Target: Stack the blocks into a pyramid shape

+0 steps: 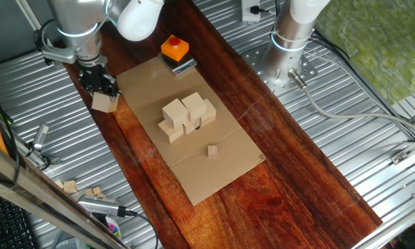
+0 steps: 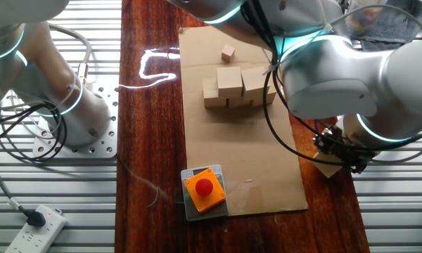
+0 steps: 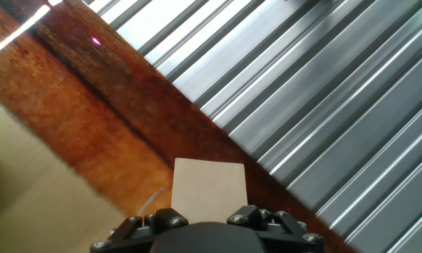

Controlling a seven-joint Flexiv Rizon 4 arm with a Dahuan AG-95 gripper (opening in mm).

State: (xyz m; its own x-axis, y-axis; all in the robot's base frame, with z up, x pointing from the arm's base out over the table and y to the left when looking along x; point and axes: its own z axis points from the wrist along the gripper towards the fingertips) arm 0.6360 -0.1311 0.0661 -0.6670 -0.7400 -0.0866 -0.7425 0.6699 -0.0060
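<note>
Several pale wooden blocks (image 1: 187, 114) stand clustered on the cardboard sheet (image 1: 218, 173), a lower row with two on top (image 2: 240, 79). One more block (image 1: 105, 102) is at the left edge of the dark wooden board, just inside the seam with the ribbed metal. My gripper (image 1: 99, 88) stands right over it, and the black fingers (image 3: 158, 219) flank its near end, shut on it. In the hand view this block (image 3: 209, 183) fills the gap between them. In the other fixed view the same block (image 2: 328, 168) shows just below the gripper (image 2: 341, 156).
A tiny wooden cube (image 1: 212, 150) lies on the cardboard near the stack. An orange box with a button (image 1: 174, 48) sits at the cardboard's far end. A second arm's base (image 1: 290, 41) stands on the metal table. Small wood pieces (image 1: 70, 186) and tools lie at the lower left.
</note>
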